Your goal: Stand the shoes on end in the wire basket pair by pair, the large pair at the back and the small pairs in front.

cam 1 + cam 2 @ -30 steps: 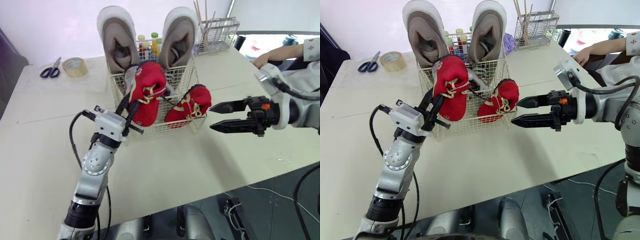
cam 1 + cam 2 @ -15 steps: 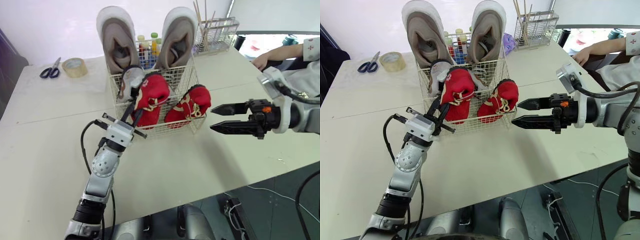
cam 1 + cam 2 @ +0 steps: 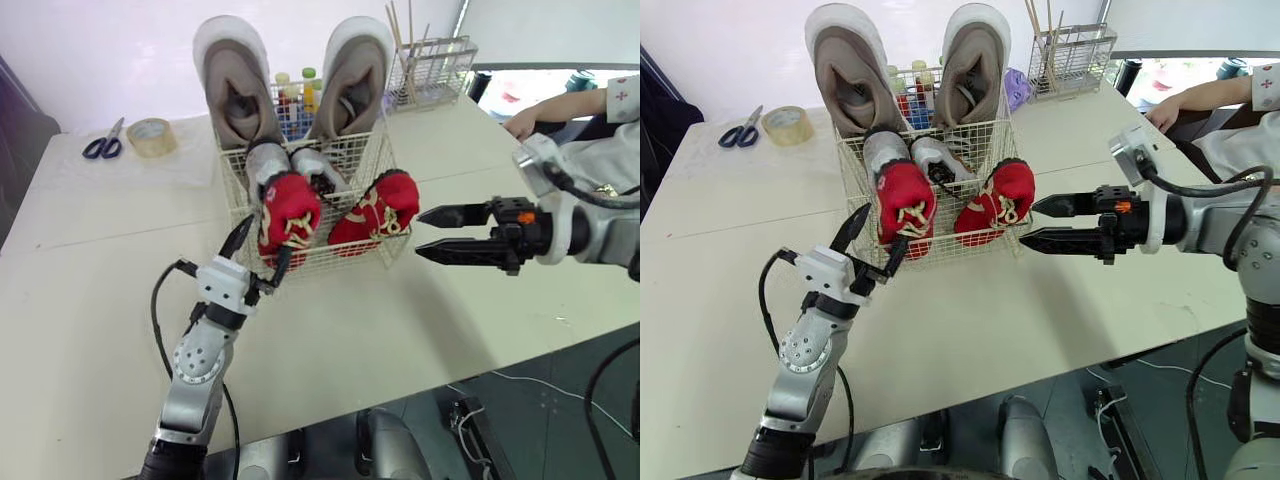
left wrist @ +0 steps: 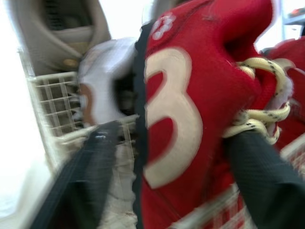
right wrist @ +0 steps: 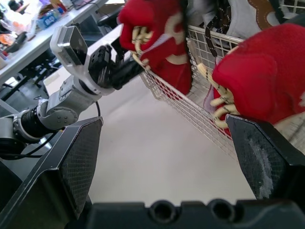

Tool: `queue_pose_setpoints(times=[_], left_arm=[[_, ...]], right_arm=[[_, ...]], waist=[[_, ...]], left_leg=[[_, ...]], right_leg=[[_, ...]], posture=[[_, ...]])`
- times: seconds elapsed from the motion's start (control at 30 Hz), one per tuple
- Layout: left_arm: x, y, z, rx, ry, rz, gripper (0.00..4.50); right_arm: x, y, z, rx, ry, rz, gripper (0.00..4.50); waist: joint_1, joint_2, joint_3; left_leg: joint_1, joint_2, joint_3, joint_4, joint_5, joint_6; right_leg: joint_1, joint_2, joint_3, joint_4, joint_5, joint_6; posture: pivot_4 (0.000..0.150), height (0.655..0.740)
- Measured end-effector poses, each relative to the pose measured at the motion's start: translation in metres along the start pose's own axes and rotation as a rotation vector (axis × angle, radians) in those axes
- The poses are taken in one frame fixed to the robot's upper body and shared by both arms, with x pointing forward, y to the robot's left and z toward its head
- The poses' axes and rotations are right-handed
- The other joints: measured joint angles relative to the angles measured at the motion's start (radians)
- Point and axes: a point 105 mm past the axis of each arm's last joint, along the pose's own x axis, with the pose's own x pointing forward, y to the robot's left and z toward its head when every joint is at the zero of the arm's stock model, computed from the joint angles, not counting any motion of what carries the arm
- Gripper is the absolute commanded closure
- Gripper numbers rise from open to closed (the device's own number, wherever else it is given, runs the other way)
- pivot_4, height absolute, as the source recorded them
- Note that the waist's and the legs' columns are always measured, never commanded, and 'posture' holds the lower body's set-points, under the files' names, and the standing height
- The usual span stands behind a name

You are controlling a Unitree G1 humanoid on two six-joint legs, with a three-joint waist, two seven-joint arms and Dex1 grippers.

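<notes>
L gripper (image 3: 882, 227) spread, red shoe (image 3: 905, 200) in basket (image 3: 945, 228)

Grey small shoes (image 3: 884, 152) partly hidden behind red shoes (image 3: 905, 206); person (image 3: 1202, 98) cropped.

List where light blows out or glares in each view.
Left eye view: the background just above the person's arm is burnt to white. Left wrist view: the surroundings of the wire basket are washed out to white. Right wrist view: evenly lit, with no glare on the red shoes.
</notes>
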Motion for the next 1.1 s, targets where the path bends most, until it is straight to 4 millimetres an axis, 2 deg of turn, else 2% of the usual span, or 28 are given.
queue_pose_setpoints(times=[0.3, 0.43, 0.53, 0.67, 0.77, 0.83, 0.93, 1.0, 1.1], left_arm=[[-0.016, 0.016, 0.008, -0.052, 0.078, 0.056, 0.26], [-0.032, 0.043, 0.003, -0.113, 0.178, 0.193, 0.26], [-0.036, 0.057, 0.012, -0.203, 0.197, 0.272, 0.26], [-0.034, 0.053, 0.033, -0.3, 0.18, 0.231, 0.26], [-0.04, 0.051, 0.028, -0.38, 0.227, 0.236, 0.26], [-0.047, 0.059, 0.025, -0.438, 0.256, 0.282, 0.26], [-0.072, 0.083, 0.031, -0.491, 0.282, 0.369, 0.12], [-0.085, 0.094, 0.041, -0.475, 0.304, 0.379, 0.12], [-0.107, 0.103, 0.046, -0.368, 0.447, 0.352, 0.12]], right_arm=[[0.004, -0.003, -0.003, -0.003, -0.003, 0.011, 0.0], [0.004, -0.003, -0.004, -0.005, -0.006, 0.017, 0.0], [0.004, -0.003, -0.007, -0.001, -0.002, 0.022, 0.0], [0.006, -0.009, -0.01, 0.015, -0.005, 0.023, 0.0], [0.01, -0.01, -0.014, 0.026, -0.001, 0.04, 0.0], [0.01, -0.011, -0.015, 0.021, 0.0, 0.04, 0.0], [0.007, -0.012, -0.016, 0.024, 0.014, 0.04, 0.0], [0.003, -0.011, -0.018, 0.025, 0.035, 0.038, 0.0], [-0.009, -0.015, -0.034, 0.06, 0.097, -0.004, 0.0]], waist=[[-0.003, 0.0, 0.0], [0.001, 0.0, 0.0], [0.001, -0.001, 0.001], [0.0, -0.002, 0.001], [0.0, -0.002, 0.001], [0.0, -0.002, 0.001], [-0.003, -0.002, 0.002], [-0.003, -0.002, 0.002], [0.001, -0.002, 0.002]], left_leg=[[0.0, 0.003, 0.0, 0.0, 0.0, 0.0], [0.0, 0.003, 0.0, 0.0, 0.0, 0.0], [0.0, 0.002, 0.0, 0.0, 0.0, 0.0], [0.0, 0.002, 0.0, 0.0, 0.0, 0.0], [0.0, 0.002, 0.0, 0.0, 0.0, 0.001], [0.0, 0.002, 0.0, 0.0, 0.001, 0.002], [0.0, 0.003, 0.0, 0.0, 0.0, 0.0], [-0.001, 0.003, 0.0, -0.001, 0.0, 0.0], [0.0, 0.003, -0.001, -0.001, 0.0, -0.001]], right_leg=[[-0.001, 0.001, -0.002, 0.0, 0.0, 0.0], [-0.001, 0.001, -0.002, 0.0, 0.0, 0.0], [0.0, 0.001, -0.002, 0.0, 0.0, 0.0], [0.0, 0.001, -0.003, 0.0, 0.0, 0.0], [-0.001, 0.001, -0.003, 0.0, 0.0, 0.0], [0.0, 0.001, -0.003, 0.0, 0.0, 0.0], [-0.001, 0.001, -0.002, -0.001, 0.0, 0.0], [-0.002, 0.001, -0.002, -0.001, -0.001, 0.0], [-0.003, 0.0, -0.004, -0.004, -0.001, 0.0]], posture=[[0.15, 0.74], [0.15, 0.74], [0.15, 0.74], [0.15, 0.74], [0.15, 0.74], [0.15, 0.74], [0.15, 0.74], [0.15, 0.74], [0.15, 0.74]])
